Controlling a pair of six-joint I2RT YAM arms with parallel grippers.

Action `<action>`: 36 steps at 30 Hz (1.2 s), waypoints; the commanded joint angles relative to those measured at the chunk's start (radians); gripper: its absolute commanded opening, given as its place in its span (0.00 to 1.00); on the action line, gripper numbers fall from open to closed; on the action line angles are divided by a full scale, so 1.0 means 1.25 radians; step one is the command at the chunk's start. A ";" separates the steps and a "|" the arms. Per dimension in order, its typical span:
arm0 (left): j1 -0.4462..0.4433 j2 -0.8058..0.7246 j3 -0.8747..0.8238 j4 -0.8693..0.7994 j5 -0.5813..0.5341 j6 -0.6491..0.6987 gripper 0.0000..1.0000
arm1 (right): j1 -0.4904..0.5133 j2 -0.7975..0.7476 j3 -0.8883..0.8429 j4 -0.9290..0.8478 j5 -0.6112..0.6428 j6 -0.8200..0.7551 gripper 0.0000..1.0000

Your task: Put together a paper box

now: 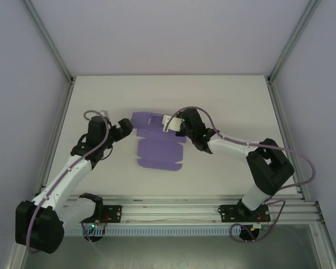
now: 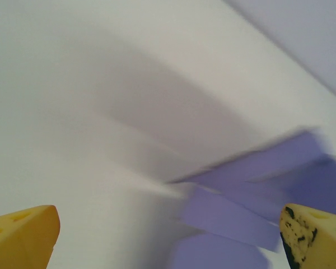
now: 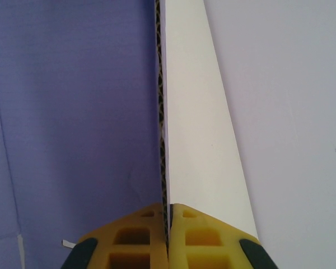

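Note:
The paper box (image 1: pixel 159 151) is a purple die-cut sheet lying mid-table, its far flaps partly raised. My right gripper (image 1: pixel 171 124) is shut on a raised flap at the sheet's far right corner. In the right wrist view the yellow jaws (image 3: pixel 169 218) pinch the card edge-on, with the purple face (image 3: pixel 73 112) on the left and the white table top on the right. My left gripper (image 1: pixel 127 126) stands open just left of the sheet's far left flap. In the blurred left wrist view its yellow fingertips (image 2: pixel 22 235) are wide apart, and the purple flaps (image 2: pixel 241 213) lie ahead to the right.
The white table (image 1: pixel 101 95) is bounded by metal frame posts at the back corners and a rail (image 1: pixel 168 210) along the near edge where both arm bases sit. A light purple cable loops off each arm.

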 commanded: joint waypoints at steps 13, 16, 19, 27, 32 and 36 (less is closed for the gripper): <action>0.073 0.104 -0.138 0.284 0.203 0.095 1.00 | -0.038 -0.055 0.020 -0.026 -0.123 0.111 0.00; 0.073 0.127 -0.147 0.319 0.221 0.101 1.00 | -0.051 -0.056 0.023 -0.026 -0.157 0.142 0.00; 0.071 0.149 -0.160 0.384 0.261 0.100 1.00 | -0.060 -0.060 0.020 -0.023 -0.198 0.154 0.00; 0.058 0.209 -0.153 0.507 0.346 0.120 0.99 | -0.067 -0.061 0.028 -0.048 -0.254 0.174 0.00; 0.037 0.258 -0.143 0.583 0.424 0.134 0.96 | -0.070 -0.051 0.042 -0.062 -0.273 0.190 0.00; 0.017 0.286 -0.129 0.603 0.421 0.146 0.92 | -0.076 -0.048 0.055 -0.080 -0.315 0.200 0.00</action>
